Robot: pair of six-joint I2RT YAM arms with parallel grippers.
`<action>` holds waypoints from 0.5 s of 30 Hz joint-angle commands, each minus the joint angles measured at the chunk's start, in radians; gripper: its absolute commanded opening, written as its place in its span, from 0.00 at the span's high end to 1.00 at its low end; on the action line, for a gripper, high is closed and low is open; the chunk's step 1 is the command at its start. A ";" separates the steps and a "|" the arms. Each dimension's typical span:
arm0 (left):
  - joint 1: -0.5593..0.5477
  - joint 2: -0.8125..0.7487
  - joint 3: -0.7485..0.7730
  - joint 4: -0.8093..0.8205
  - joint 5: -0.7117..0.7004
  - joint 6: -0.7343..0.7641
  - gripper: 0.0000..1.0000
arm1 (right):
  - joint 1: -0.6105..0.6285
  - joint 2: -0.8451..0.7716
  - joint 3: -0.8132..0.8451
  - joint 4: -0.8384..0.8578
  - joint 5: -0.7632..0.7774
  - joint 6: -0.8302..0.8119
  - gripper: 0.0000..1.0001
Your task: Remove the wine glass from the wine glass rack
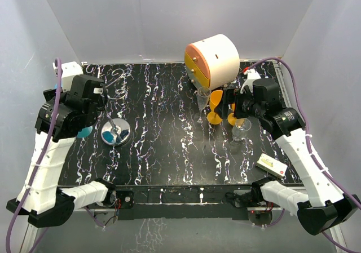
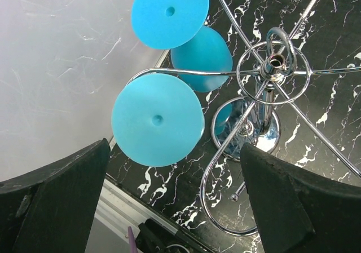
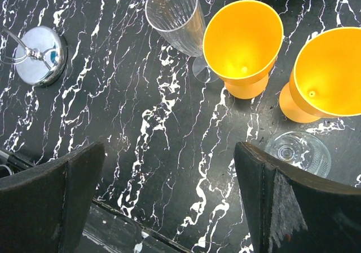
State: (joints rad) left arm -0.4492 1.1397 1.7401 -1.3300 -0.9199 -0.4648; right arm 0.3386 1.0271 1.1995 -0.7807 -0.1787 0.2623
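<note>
The wine glass rack (image 2: 274,63) is a chrome wire stand with a round disc base (image 1: 115,133) at the table's left. Two blue wine glasses hang upside down on its arms; their round feet face my left wrist camera, one near (image 2: 157,119) and one farther (image 2: 169,13). My left gripper (image 2: 175,208) is open and empty above the rack, the near blue foot just ahead of its jaws and apart from them. In the top view it (image 1: 97,103) hovers up-left of the base. My right gripper (image 3: 169,202) is open and empty over bare table.
At the right stand a clear flute (image 3: 175,19), two orange cups (image 3: 242,39) (image 3: 327,75) and a clear wine glass (image 3: 298,153). A round white-and-orange cabinet (image 1: 213,58) is at the back. A small box (image 1: 269,165) lies front right.
</note>
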 commanded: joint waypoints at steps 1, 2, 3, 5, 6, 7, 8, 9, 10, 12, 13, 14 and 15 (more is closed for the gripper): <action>-0.003 -0.021 -0.018 0.043 -0.006 0.002 0.01 | 0.005 -0.024 0.002 0.067 -0.014 -0.013 0.02; -0.003 -0.015 -0.019 0.053 0.005 0.005 0.01 | 0.006 -0.025 -0.001 0.068 -0.015 -0.013 0.02; -0.002 -0.007 -0.017 0.075 0.018 0.010 0.01 | 0.006 -0.026 -0.004 0.070 -0.015 -0.013 0.02; 0.005 0.006 -0.009 0.119 0.049 0.032 0.01 | 0.012 -0.027 -0.011 0.073 -0.011 -0.015 0.02; 0.011 0.014 0.002 0.136 0.061 0.039 0.01 | 0.015 -0.030 -0.016 0.075 -0.007 -0.015 0.02; 0.018 0.023 0.019 0.151 0.075 0.048 0.01 | 0.017 -0.031 -0.017 0.075 -0.003 -0.017 0.02; 0.026 0.036 0.038 0.163 0.085 0.056 0.01 | 0.022 -0.032 -0.018 0.074 0.002 -0.017 0.02; 0.036 0.044 0.055 0.176 0.096 0.067 0.01 | 0.025 -0.034 -0.020 0.074 0.008 -0.017 0.02; 0.050 0.049 0.070 0.196 0.116 0.083 0.01 | 0.028 -0.037 -0.021 0.074 0.012 -0.019 0.02; 0.082 0.066 0.102 0.226 0.162 0.111 0.01 | 0.035 -0.042 -0.026 0.074 0.022 -0.022 0.02; 0.104 0.076 0.118 0.241 0.188 0.131 0.01 | 0.037 -0.046 -0.027 0.074 0.026 -0.023 0.02; 0.127 0.087 0.132 0.252 0.215 0.146 0.01 | 0.040 -0.047 -0.029 0.074 0.028 -0.023 0.02; 0.154 0.097 0.145 0.266 0.246 0.161 0.01 | 0.042 -0.050 -0.030 0.074 0.029 -0.024 0.02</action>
State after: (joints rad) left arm -0.3683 1.2221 1.8145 -1.1469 -0.7753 -0.3820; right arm 0.3679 1.0084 1.1728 -0.7704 -0.1738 0.2592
